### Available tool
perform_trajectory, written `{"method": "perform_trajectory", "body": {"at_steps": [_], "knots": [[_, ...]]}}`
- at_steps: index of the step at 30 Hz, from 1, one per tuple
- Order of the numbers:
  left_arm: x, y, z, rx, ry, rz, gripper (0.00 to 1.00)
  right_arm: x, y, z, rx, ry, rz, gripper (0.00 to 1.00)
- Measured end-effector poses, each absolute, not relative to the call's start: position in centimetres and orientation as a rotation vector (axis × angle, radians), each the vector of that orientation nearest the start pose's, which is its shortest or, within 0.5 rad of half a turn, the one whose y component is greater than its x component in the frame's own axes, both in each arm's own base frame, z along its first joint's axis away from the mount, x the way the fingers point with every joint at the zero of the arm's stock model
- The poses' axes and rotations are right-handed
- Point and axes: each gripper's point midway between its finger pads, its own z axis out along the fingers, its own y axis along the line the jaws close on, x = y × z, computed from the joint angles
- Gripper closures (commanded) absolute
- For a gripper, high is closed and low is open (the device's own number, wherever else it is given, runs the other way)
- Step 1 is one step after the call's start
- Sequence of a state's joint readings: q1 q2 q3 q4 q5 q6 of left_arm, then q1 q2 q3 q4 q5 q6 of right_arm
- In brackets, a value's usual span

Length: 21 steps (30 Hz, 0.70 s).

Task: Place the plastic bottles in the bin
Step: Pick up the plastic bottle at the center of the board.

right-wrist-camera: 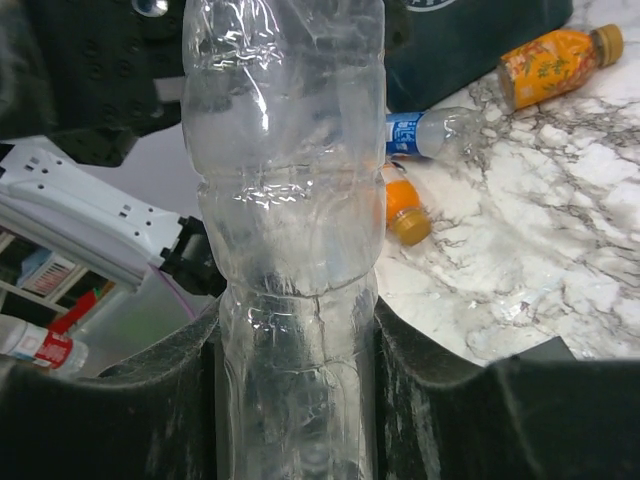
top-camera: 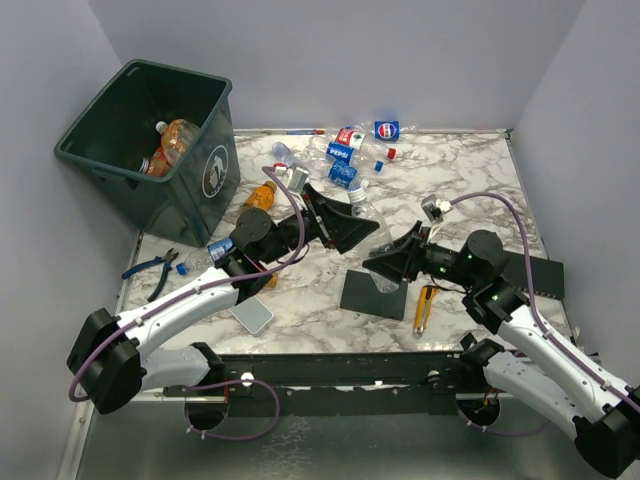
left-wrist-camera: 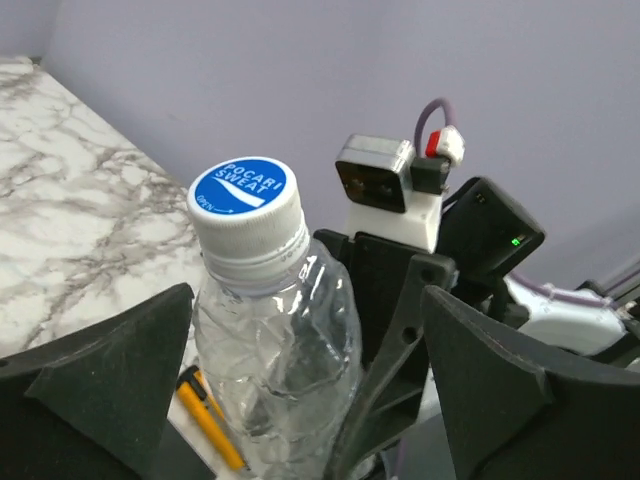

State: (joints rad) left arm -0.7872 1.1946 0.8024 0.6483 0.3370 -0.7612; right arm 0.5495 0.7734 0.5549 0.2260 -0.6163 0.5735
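Top external: your right gripper (top-camera: 388, 265) is clamped on the clear bottle (top-camera: 373, 235) at mid-table. In this view one end of the bottle overlaps the black pad (top-camera: 372, 297). Your left gripper (top-camera: 337, 225) sits at the cap end, jaws wide.

Left wrist: both fingers (left-wrist-camera: 110, 385) flank the bottle with a gap each side, no contact. Blue Pocari Sweat cap (left-wrist-camera: 243, 188) points up toward the lens.

Right wrist: pads (right-wrist-camera: 440, 400) press the crumpled body from both sides.

Bin (top-camera: 185, 210) is in the far left corner, well apart from the held bottle, with an orange jug (top-camera: 178, 140) already inside. Loose bottles (top-camera: 345, 150) lie along the far edge, and you have one orange bottle (top-camera: 260, 195) near the bin. Yellow knife (top-camera: 425, 308) lies just beside the pad.
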Motion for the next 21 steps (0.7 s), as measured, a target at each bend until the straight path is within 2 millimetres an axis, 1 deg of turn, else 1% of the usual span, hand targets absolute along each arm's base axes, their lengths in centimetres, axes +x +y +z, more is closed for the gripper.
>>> {"method": "perform_trajectory", "body": {"at_steps": [4,5,7,9,12,14,18,20,21], "knots": [[22.3,-33.2,36.7,0.291,1.426,-1.474,0.01,18.2,25.0,27.0,-0.537,1.646,1.304,0.74],[22.5,-32.5,37.4,0.264,1.41,-1.459,0.03,18.2,25.0,27.0,-0.543,1.642,1.3,0.75],[23.0,-31.3,38.5,0.226,1.381,-1.439,0.11,18.2,25.0,26.9,-0.552,1.638,1.293,0.76],[23.8,-30.7,39.2,0.197,1.371,-1.432,0.19,18.2,25.1,26.9,-0.558,1.634,1.292,0.77],[25.3,-31.0,39.8,0.174,1.391,-1.45,0.27,18.2,25.1,27.1,-0.563,1.624,1.29,0.77],[25.9,-31.6,39.5,0.175,1.423,-1.473,0.3,18.3,25.1,27.1,-0.569,1.618,1.287,0.77],[26.1,-33.2,37.3,0.192,1.528,-1.523,0.37,18.4,25.2,27.0,-0.575,1.619,1.282,0.78],[26.0,-33.6,36.5,0.204,1.563,-1.54,0.44,18.4,25.2,26.8,-0.576,1.623,1.281,0.78],[25.8,-33.8,36.2,0.213,1.574,-1.55,0.5,18.5,25.2,26.8,-0.576,1.626,1.281,0.79]]}}
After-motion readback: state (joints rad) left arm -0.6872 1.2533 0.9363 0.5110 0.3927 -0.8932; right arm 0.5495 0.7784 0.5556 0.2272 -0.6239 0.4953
